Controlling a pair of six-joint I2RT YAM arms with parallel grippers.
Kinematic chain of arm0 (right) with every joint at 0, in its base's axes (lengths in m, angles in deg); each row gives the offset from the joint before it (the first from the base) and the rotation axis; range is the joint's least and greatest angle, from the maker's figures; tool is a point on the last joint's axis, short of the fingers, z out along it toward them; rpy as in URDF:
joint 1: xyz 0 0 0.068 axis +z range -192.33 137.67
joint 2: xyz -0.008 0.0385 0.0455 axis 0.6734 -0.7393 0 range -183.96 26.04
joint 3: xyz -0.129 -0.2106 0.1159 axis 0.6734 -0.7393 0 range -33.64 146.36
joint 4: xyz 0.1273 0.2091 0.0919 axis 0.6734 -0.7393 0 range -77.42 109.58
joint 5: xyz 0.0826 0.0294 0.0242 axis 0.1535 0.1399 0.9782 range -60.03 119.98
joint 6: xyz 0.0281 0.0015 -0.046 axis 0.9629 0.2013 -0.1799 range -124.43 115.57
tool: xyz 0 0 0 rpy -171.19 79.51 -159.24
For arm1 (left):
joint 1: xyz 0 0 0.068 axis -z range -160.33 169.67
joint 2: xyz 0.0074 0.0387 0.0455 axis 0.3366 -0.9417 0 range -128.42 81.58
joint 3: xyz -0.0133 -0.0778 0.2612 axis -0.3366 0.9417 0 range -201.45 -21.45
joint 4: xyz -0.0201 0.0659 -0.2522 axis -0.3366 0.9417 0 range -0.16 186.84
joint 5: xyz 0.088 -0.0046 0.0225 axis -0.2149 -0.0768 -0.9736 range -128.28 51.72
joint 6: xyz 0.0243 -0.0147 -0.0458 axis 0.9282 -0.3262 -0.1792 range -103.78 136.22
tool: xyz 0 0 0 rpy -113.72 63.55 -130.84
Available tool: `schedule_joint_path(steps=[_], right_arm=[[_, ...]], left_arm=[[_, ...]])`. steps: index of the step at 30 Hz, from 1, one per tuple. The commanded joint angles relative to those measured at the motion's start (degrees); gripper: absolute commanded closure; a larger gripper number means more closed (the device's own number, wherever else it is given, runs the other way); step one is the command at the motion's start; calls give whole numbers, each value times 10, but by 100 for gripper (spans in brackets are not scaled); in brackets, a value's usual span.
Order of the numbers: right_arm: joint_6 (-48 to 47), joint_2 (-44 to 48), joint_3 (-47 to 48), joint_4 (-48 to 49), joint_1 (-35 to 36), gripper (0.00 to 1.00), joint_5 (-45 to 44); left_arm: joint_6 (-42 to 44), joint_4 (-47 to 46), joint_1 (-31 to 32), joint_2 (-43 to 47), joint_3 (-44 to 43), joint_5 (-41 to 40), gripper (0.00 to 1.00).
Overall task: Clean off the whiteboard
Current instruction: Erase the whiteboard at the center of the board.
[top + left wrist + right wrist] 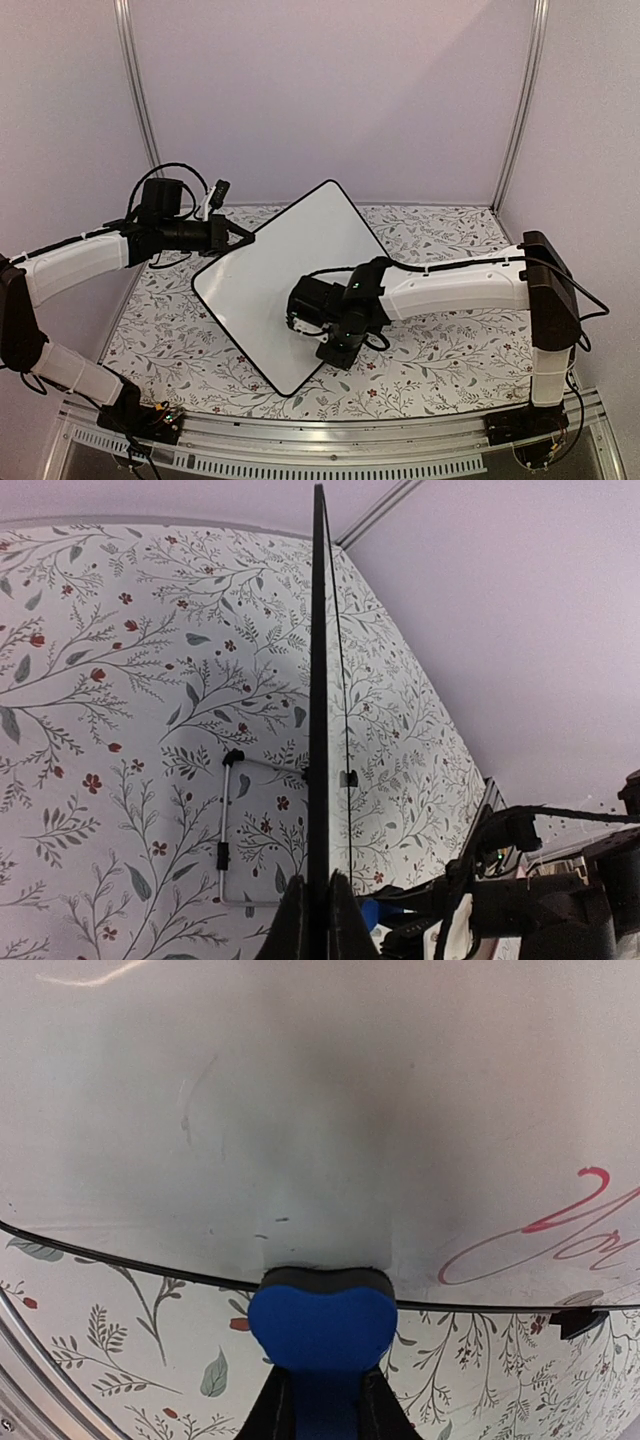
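Left jaws: closed tight on the thin black rim of the whiteboard, which in the left wrist view runs edge-on straight ahead from between the tips. From overhead, the whiteboard is turned cornerwise over the flowered worktop, and the left jaws grip it partway along its upper left edge. I cannot tell whether the far side rests on the worktop or is lifted. A bent wire stand shows on the board's back, to the left of the left jaws. Right jaws: narrow, clamped on a blue eraser that sticks out past their tips. The eraser's dark face meets the board at its near rim, directly ahead of the right jaws. Board surface beyond the right jaws is mostly clean, with faint grey smears. Red handwriting stands to the right of the right jaws, close to the rim. Overhead, the right arm reaches across the board's lower right edge.
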Motion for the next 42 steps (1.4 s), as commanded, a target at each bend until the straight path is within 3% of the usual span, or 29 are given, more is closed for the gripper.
schedule_joint_path(steps=[1, 7, 21, 28, 42], right_arm=[[2, -12, 36, 46, -11, 93, -50], [4, -11, 61, 63, -13, 92, -94], [-3, 16, 23, 67, -12, 92, 3], [11, 32, 13, 91, -20, 92, -38], [36, 73, 18, 163, -102, 92, 76]], left_arm=[[4, 3, -11, 0, 7, -30, 100], [4, 3, -12, 0, 7, -31, 100], [4, 4, -11, 0, 7, -29, 100], [4, 3, -11, 0, 7, -29, 100], [3, 4, -11, 2, 7, -28, 100]])
